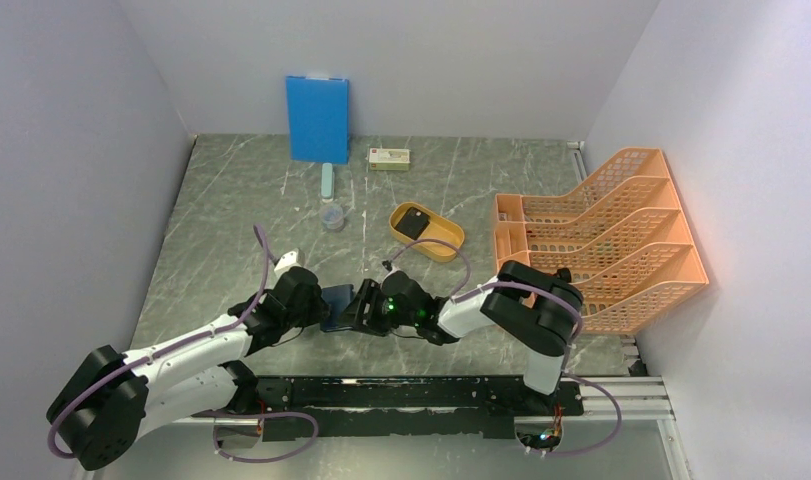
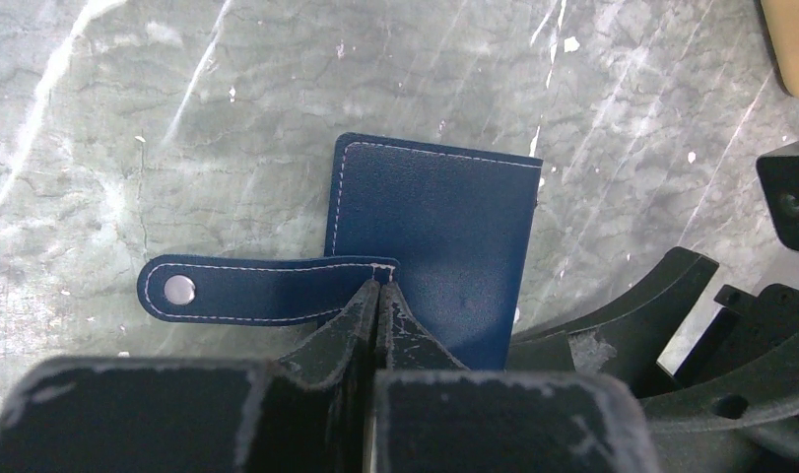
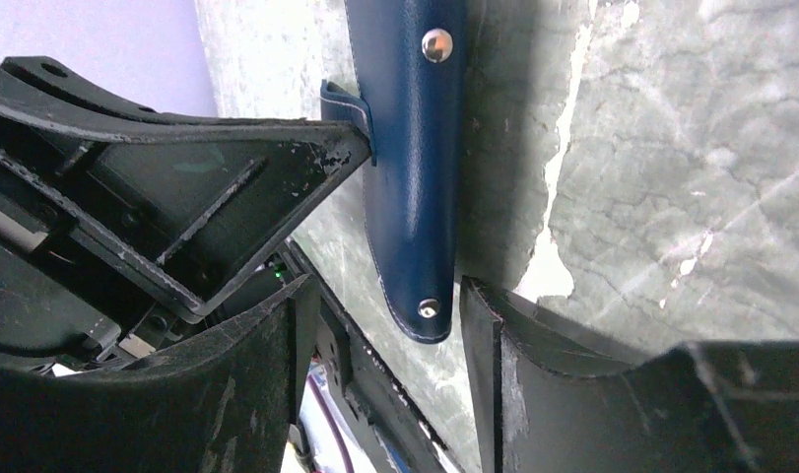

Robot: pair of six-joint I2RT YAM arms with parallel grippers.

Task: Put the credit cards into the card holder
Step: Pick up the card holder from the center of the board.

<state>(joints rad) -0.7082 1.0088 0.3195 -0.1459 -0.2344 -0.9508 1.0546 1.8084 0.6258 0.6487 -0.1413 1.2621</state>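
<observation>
The card holder (image 2: 434, 227), on the table (image 1: 231, 200), is pinched at the tab root by the closed left gripper (image 2: 380, 286); its snap tab (image 3: 415, 177) is straddled by the open right gripper (image 3: 390, 296); it could be slipped free by a hard pull.

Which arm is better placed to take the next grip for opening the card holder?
Right, I'd judge. Open jaws of the right gripper sit either side of a rounded snap end of the card holder, so closing should catch it. The left gripper is shut on the holder at its tab, bracing it.
</observation>
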